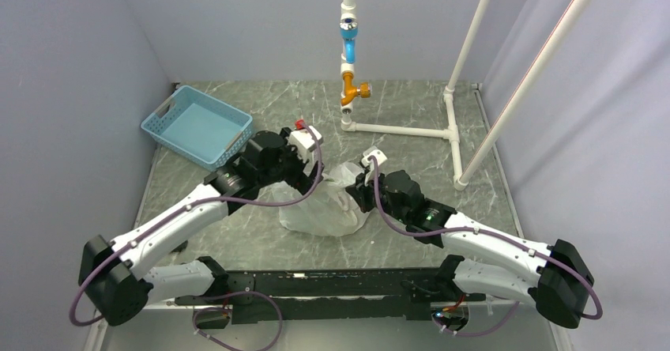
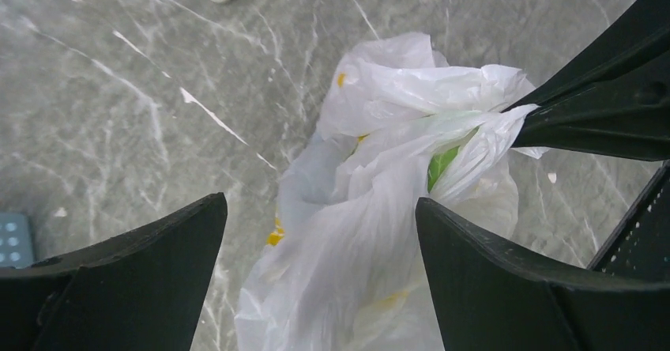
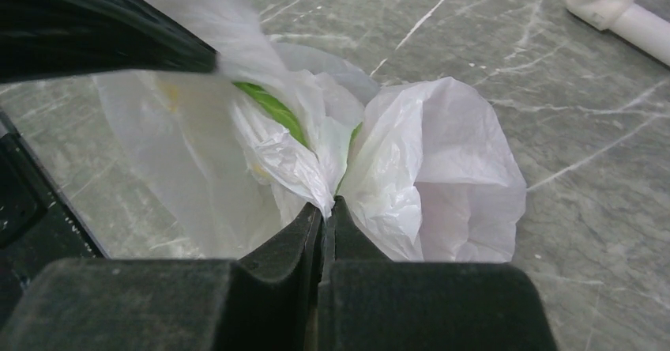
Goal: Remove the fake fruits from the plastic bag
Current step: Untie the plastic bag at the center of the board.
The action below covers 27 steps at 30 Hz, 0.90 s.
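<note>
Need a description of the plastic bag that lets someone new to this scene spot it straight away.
On the grey marbled table, look to the middle, right of the blue basket. The plastic bag is the crumpled heap there, pinched by the shut right gripper. It alone is soft, translucent white film; the basket and the white pipe frame behind it are rigid.

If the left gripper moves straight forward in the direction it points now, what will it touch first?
Most likely the plastic bag: its crumpled film lies directly ahead of the open left gripper. The right gripper pinches it off to the side. How far ahead is unclear.
</note>
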Motion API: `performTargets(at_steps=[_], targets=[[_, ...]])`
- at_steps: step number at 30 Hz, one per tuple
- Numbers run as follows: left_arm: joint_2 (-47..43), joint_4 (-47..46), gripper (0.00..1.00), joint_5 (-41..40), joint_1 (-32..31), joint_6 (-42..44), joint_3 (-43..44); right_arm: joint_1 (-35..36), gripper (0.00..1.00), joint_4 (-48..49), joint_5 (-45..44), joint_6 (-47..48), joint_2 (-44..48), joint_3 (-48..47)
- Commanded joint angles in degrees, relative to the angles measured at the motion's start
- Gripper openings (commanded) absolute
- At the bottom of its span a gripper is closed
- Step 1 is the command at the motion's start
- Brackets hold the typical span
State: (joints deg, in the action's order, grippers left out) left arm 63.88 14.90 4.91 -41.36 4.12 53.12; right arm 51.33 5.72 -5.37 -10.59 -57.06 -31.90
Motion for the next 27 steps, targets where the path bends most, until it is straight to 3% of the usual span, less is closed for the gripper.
performTargets(at_steps=[1,7,9,12,16,18,20,24,27], targets=[[4.5,1.8,0.92,6.3,0.1,1.5,3.5,0.0,0.00,2.4,4.8,1.4,-0.4,-2.0],[4.4,2.1,0.54,4.9,0.2,1.4,3.8,0.0,0.00,1.6,1.9,-0.6,-0.6,-1.3],[2.7,1.1,0.37,3.6,0.2,1.4,2.7,0.0,0.00,1.4,-0.9,-2.1,0.6,-0.1],[-0.2,-0.5,0.03,1.1,0.1,1.0,1.1,0.0,0.00,1.3,-5.8,-4.8,3.0,2.5],[-4.2,-3.2,0.00,-8.4,0.2,-0.4,-1.1,0.0,0.00,-2.8,-17.9,-16.2,6.7,5.0],[-7.4,-5.2,0.00,-12.1,0.2,-0.6,-3.3,-0.1,0.00,-13.5,-26.1,-28.0,7.6,4.0],[-10.0,-6.8,0.00,-13.6,0.1,-0.6,-4.8,-0.4,0.00,-18.9,-27.6,-36.7,8.4,3.4],[-12.7,-7.8,0.00,-12.7,0.1,-0.4,-6.1,-0.4,0.02,-12.6,-18.0,-29.4,10.5,5.0],[-13.6,-8.0,0.00,-11.9,0.1,-0.2,-6.5,-0.4,0.17,-13.9,-17.4,-23.7,11.1,3.5]])
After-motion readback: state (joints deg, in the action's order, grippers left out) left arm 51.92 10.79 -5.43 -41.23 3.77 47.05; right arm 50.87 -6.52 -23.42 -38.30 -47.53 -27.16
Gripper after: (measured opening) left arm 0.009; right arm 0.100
